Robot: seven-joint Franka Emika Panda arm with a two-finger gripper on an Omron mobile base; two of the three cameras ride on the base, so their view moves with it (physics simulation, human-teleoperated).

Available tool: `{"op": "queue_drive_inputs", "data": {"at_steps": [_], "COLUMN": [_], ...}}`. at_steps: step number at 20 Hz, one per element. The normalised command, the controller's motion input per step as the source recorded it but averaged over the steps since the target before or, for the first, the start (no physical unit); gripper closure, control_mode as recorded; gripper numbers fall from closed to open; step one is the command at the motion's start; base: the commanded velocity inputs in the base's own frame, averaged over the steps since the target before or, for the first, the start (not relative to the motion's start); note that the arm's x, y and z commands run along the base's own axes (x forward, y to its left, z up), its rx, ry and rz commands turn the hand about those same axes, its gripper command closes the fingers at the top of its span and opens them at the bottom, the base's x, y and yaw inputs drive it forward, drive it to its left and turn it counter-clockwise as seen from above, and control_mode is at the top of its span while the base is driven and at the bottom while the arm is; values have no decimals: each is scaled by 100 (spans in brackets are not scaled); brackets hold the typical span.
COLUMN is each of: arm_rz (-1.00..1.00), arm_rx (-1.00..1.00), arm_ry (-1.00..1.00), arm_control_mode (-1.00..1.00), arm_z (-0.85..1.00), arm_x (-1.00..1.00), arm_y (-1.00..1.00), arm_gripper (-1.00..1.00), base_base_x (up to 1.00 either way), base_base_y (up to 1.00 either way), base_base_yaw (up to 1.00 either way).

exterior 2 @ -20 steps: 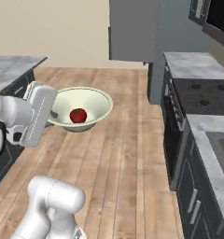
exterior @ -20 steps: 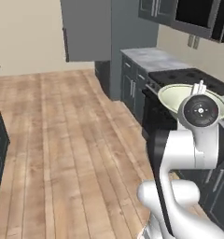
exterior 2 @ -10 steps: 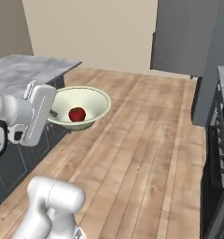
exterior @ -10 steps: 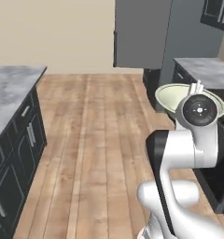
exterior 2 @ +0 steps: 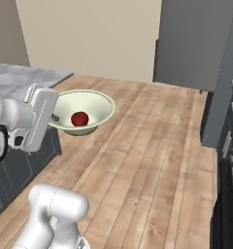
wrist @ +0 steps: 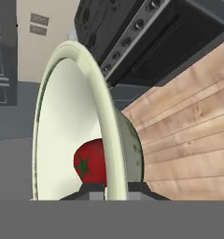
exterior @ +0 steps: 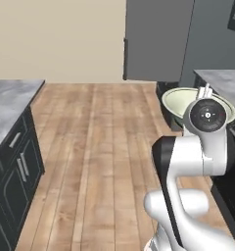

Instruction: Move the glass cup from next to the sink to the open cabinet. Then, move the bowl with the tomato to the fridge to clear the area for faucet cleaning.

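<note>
Task status, judged from the current views: the bowl (exterior 2: 82,112) is off the counter and carried in the air above the wood floor (exterior: 95,147), so the second stage is under way. The glass cup and the open cabinet are not visible; whether the first stage is complete cannot be confirmed. Remaining work: bring the bowl to the fridge (exterior: 156,41), open or reach into it as needed, and set the bowl down inside.

Left to right in the right base view: the gripper (exterior 2: 54,116) sits at the bowl's left rim; the bowl extends to the right of it; the tomato (exterior 2: 79,118) rests in the bottom of the bowl; the fridge stands at the far right end of the room.

Gripper state: in the hand view the two fingertips (wrist: 91,188) stand on either side of the rim, clamped on the bowl wall.

Orientation: the bowl is held roughly level, opening upward. It is round, with no long axis; its rim plane lies near horizontal.
</note>
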Motion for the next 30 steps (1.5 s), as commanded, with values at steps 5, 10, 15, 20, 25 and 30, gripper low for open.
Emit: {"op": "queue_drive_inputs", "data": {"at_steps": [5, 10, 15, 20, 25, 30], "arm_rz": [0, 0, 0, 0, 0, 0], "arm_rx": [0, 0, 0, 0, 0, 0], "arm_ry": [0, 0, 0, 0, 0, 0], "arm_control_mode": [100, 100, 100, 100, 100, 100], "arm_z": [0, 0, 0, 0, 0, 0], "arm_x": [0, 0, 0, 0, 0, 0], "arm_y": [0, 0, 0, 0, 0, 0], "arm_gripper": [100, 100, 100, 100, 100, 100], "base_base_x": [100, 100, 100, 100, 100, 100], "base_base_y": [45, 63, 62, 22, 22, 66], "base_base_yaw": [-3, -4, -6, -7, -5, -2]}}
